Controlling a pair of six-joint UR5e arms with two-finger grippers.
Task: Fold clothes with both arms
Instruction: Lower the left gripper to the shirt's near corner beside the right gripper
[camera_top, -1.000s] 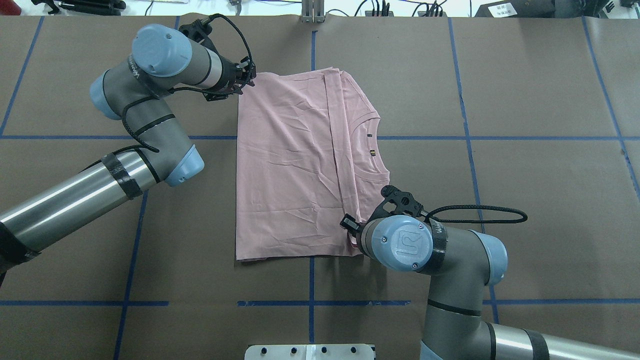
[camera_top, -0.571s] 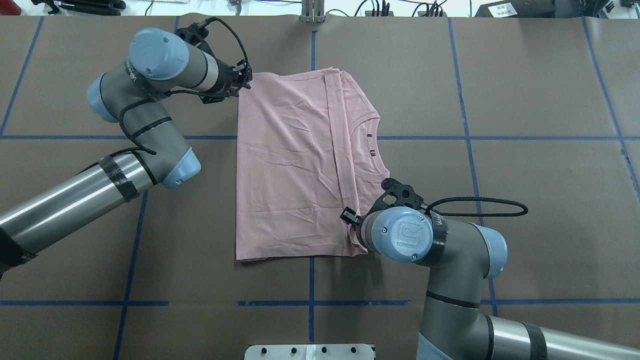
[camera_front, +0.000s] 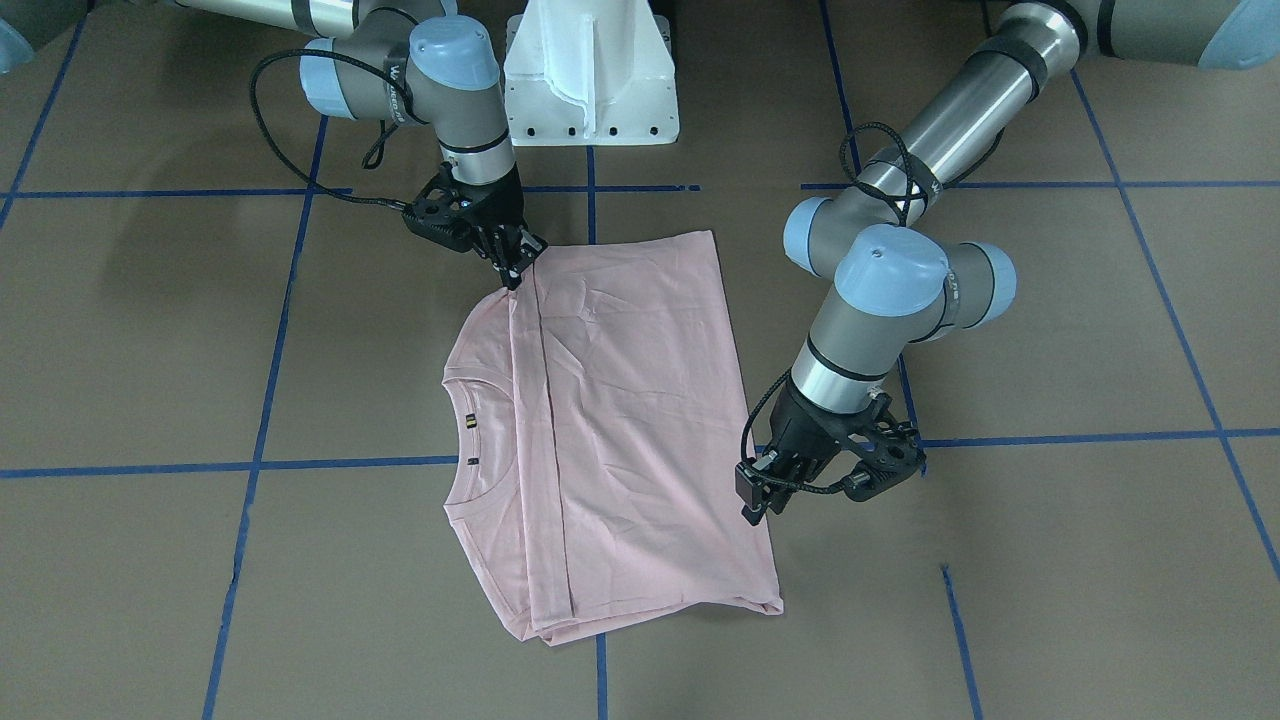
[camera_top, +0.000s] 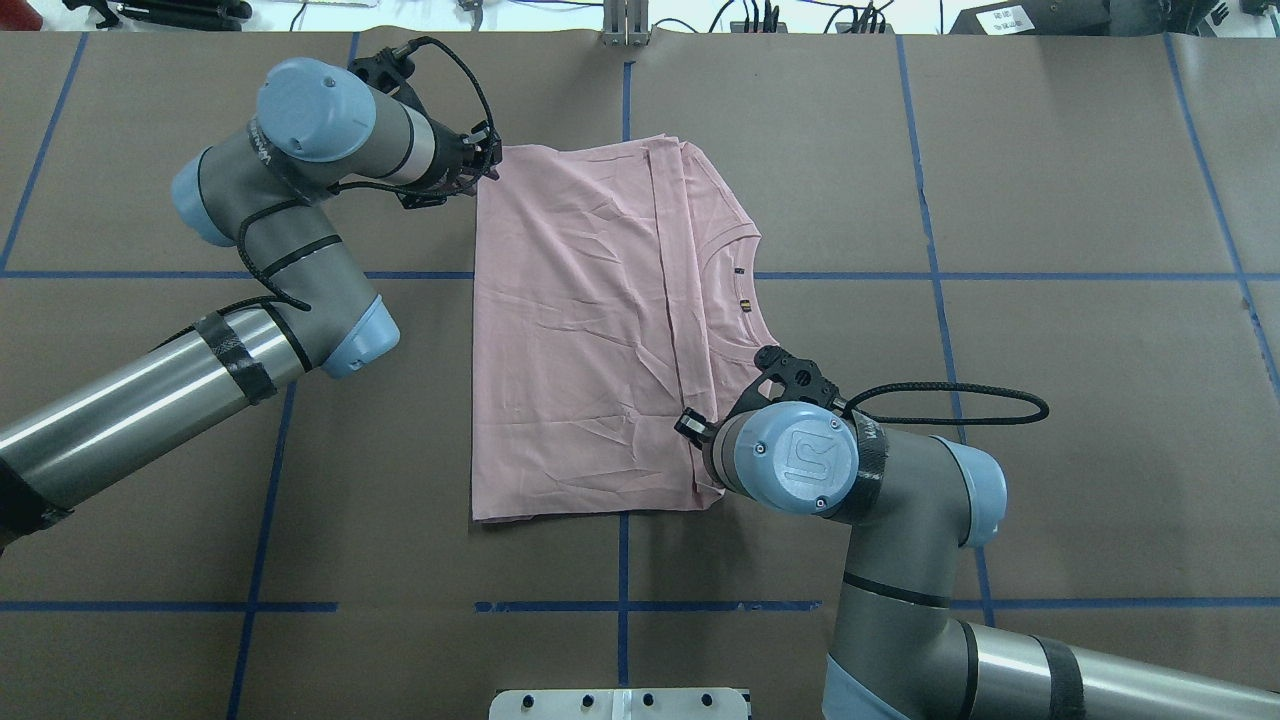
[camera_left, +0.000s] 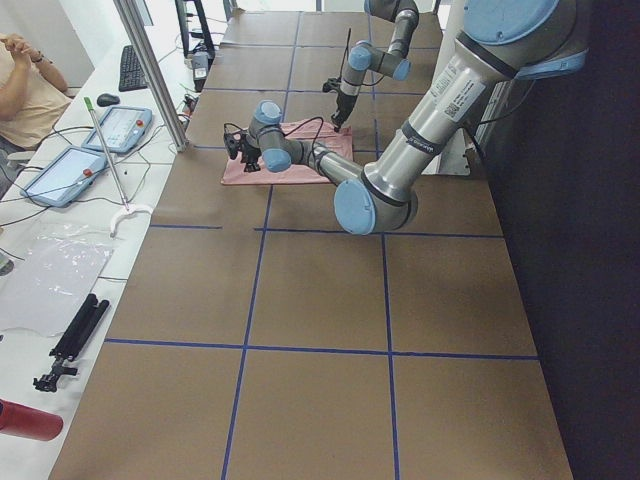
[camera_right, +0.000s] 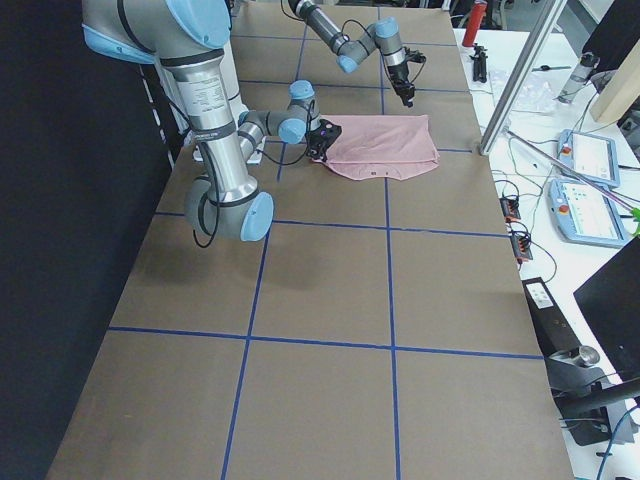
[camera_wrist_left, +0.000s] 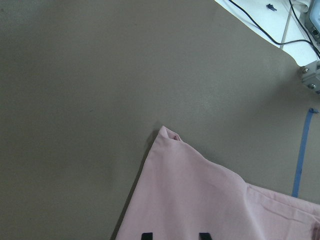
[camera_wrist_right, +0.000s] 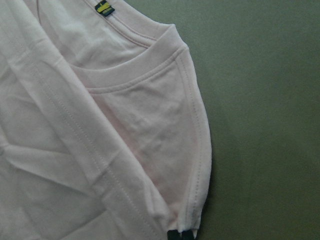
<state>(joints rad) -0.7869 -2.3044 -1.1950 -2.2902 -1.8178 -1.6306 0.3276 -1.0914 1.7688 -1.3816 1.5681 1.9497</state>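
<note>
The pale pink T-shirt (camera_top: 590, 330) lies folded flat on the brown table, collar toward the robot's right; its print is hidden. It also shows in the front view (camera_front: 620, 420). My left gripper (camera_top: 492, 168) is open, with its fingertips over the shirt just inside the far left corner (camera_wrist_left: 167, 134), as the left wrist view (camera_wrist_left: 175, 235) shows. My right gripper (camera_front: 516, 278) is shut on the shirt's near shoulder edge (camera_wrist_right: 192, 165). It shows at the bottom of the right wrist view (camera_wrist_right: 181, 234) and is hidden under its wrist in the overhead view.
The white pedestal base (camera_front: 590, 80) stands at the table's near edge. Blue tape lines (camera_top: 620, 605) grid the brown table. A side bench with tablets (camera_left: 70, 170) and a metal post (camera_left: 150, 70) runs along the far edge. A person (camera_left: 25, 80) sits there.
My right wrist has moved a little away from the robot and leftward over the shirt's near right corner. My left gripper has drawn back slightly to the left at the far corner.
</note>
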